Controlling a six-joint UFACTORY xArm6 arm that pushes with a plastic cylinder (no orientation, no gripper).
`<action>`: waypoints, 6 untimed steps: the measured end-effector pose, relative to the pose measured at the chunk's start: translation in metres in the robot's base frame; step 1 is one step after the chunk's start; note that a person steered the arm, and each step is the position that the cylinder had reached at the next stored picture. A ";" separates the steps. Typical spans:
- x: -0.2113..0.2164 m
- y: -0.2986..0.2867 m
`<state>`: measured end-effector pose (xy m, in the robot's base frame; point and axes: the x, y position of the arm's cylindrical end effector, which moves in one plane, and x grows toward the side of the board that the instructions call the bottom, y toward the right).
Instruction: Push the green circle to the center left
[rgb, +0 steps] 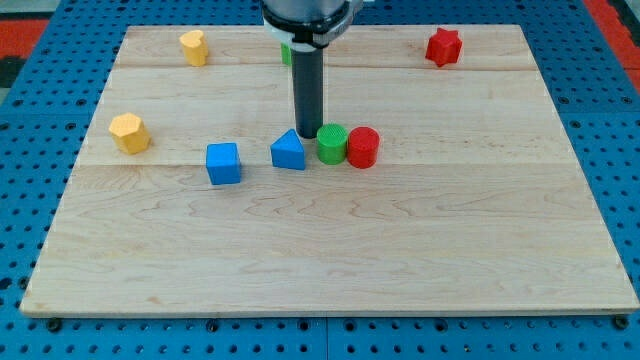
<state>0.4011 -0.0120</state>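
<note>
The green circle (332, 145) stands near the board's middle, touching the red circle (363, 148) on its right and close to the blue triangular block (288, 151) on its left. My tip (307, 135) is on the board just above and left of the green circle, between it and the blue triangular block. The dark rod rises straight up from there to the view's top.
A blue cube (224, 163) lies left of the triangular block. A yellow block (129, 132) sits at the left, another yellow block (194, 47) at the top left. A red star-like block (443, 47) is top right. A green block (286, 53) is partly hidden behind the rod.
</note>
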 end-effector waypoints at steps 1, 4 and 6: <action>0.000 0.050; 0.077 0.011; 0.072 0.116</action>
